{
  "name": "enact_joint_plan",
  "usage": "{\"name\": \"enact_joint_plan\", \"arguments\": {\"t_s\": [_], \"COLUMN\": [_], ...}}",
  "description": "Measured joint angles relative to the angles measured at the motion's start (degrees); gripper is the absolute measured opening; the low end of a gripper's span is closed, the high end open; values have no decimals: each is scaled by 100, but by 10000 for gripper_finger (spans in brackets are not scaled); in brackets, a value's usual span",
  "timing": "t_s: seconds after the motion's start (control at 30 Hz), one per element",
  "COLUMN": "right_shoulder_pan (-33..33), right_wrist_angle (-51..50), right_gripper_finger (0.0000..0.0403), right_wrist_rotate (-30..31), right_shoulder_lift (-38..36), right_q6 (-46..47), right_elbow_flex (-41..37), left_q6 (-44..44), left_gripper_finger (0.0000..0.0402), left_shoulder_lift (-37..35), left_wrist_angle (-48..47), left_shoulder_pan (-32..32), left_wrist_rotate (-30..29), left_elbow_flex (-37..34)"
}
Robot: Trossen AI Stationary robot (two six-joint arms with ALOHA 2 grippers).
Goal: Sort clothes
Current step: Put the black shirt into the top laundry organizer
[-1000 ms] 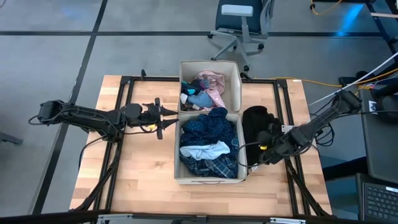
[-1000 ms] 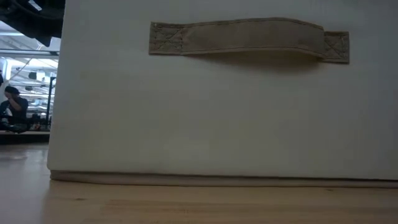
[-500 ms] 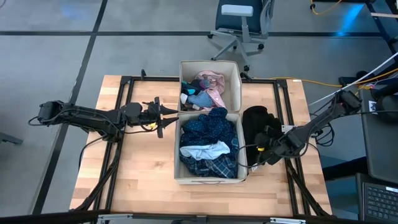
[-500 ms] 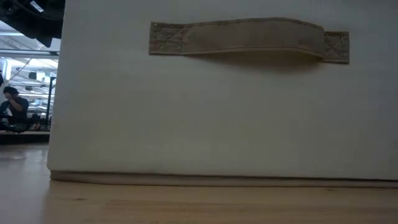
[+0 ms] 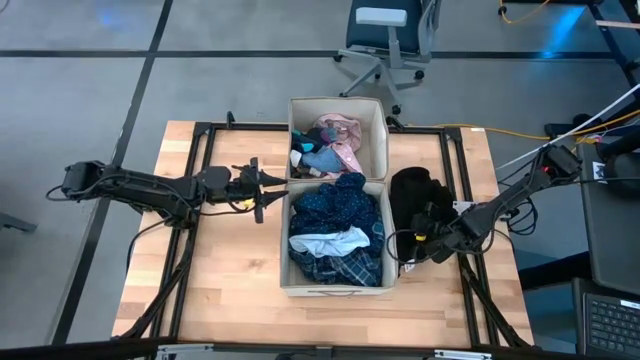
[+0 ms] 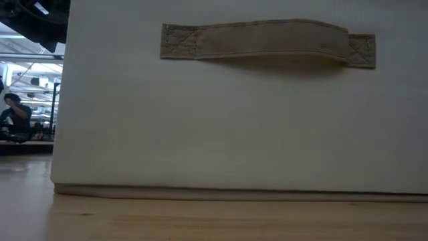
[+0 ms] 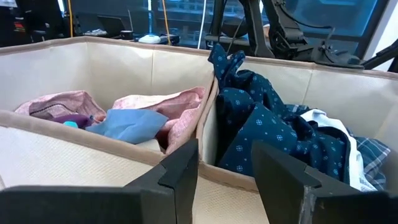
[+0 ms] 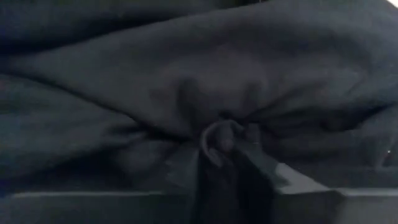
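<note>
One wooden worktop (image 5: pixel 230 270) carries two beige bins (image 5: pixel 337 245). The near bin holds three garments: a navy dotted garment (image 5: pixel 345 205), a white top (image 5: pixel 330 243) and a plaid shirt (image 5: pixel 345 268). The far one holds a pink shirt (image 5: pixel 342 135) and socks (image 5: pixel 318 158). One black garment (image 5: pixel 412 197) lies right of the bins; the right gripper (image 5: pixel 418 244) has its jaws pinched on a fold of it. The left gripper (image 5: pixel 262 188), jaws parted and empty, faces the bins' left wall.
</note>
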Motion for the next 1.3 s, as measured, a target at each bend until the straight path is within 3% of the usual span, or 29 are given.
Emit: {"name": "enact_joint_plan", "arguments": {"t_s": [0.13,0.37,0.6,0.83,1.07,1.3], "right_shoulder_pan": [-1,-2,-2,-2,-4,-266], "right_wrist_angle": [-63,-1414,-3831,-5293,-5660,-4727], "right_gripper_finger": [17,26,19,11,12,14], "right_wrist_rotate": [18,506,1593,2575,3809,3960], "right_shoulder_lift": [1,17,13,13,11,11], "right_q6": [-23,-339,-351,-354,-943,-2623], "right_elbow_flex": [35,1304,3134,4437,5405,6203], "left_q6": [0,2,17,0,39,44], "left_gripper_finger": [139,139,139,139,139,139], "left_shoulder_lift": [17,17,17,15,15,15], "left_wrist_angle": [13,70,52,21,25,60], "left_shoulder_pan": [0,0,-2,-2,-2,-2], "left_wrist_rotate": [0,0,0,0,1,2], "left_elbow_flex": [0,0,0,0,0,0]}}
